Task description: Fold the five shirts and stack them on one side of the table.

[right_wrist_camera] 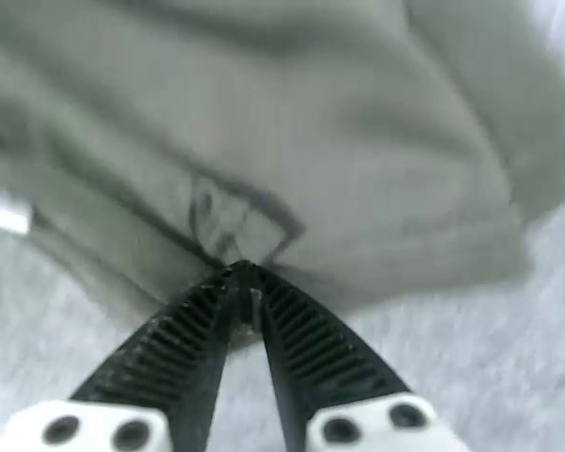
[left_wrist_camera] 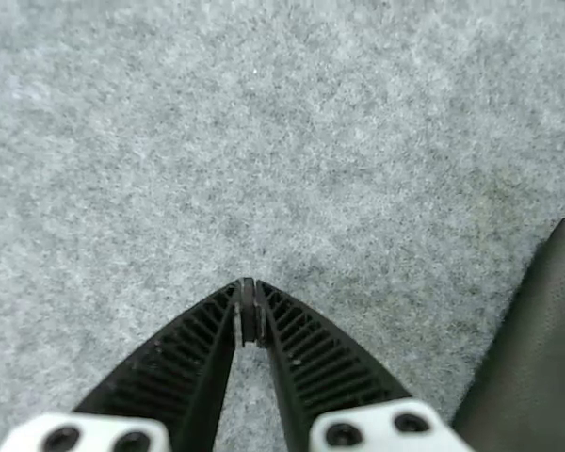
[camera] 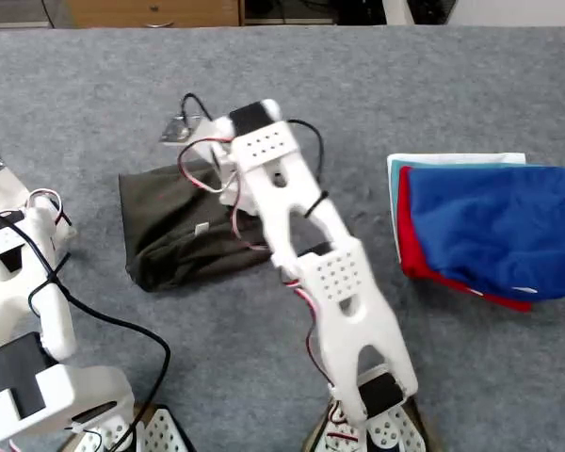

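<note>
The dark olive cloth shirt [camera: 169, 226] lies loosely folded on the grey felt-covered table [camera: 94, 85], well apart from the stack of white, teal, red and blue shirts [camera: 480, 226]. The right gripper [right_wrist_camera: 245, 282] hangs over it, black jaws pressed together with no cloth clearly caught. The left gripper [left_wrist_camera: 247, 311] is likewise closed and empty over bare felt. Closed jaws, I'd worry, would shove the bundle and spring its folds open.
</note>
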Controlling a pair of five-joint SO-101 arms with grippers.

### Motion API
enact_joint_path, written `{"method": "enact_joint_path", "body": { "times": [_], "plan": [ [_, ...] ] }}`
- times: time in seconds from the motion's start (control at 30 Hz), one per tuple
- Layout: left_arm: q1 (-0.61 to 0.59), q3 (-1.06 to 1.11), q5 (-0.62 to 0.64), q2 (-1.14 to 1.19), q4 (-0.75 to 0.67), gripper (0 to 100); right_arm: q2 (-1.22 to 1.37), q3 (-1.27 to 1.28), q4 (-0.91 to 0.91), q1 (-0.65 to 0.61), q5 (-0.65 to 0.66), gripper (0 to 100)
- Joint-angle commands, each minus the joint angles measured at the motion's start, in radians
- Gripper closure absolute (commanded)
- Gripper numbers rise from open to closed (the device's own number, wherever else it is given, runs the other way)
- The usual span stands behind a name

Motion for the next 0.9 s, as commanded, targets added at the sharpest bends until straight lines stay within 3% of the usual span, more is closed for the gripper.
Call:
{"method": "enact_joint_path", "body": {
  "times": [0.0, 0.27, 0.37, 0.6, 0.87],
  "plan": [
    [-0.014, -0.02, -0.002, -0.004, -0.015, 98, -0.216, 0.176, 0.021, 0.036, 0.009, 99.6],
    [-0.014, -0.02, -0.002, -0.004, -0.015, 98, -0.42, 0.553, 0.008, 0.047, 0.011, 99.6],
    [-0.014, -0.02, -0.002, -0.004, -0.015, 98, -0.461, 0.564, 0.006, 0.045, 0.012, 99.6],
    [-0.014, -0.02, -0.002, -0.004, -0.015, 98, -0.44, 0.274, -0.043, -0.004, 0.006, 99.5],
    [-0.014, -0.02, -0.002, -0.004, -0.015, 98, 0.022, -0.156, -0.12, -0.113, -0.086, 99.5]
  ]
}}
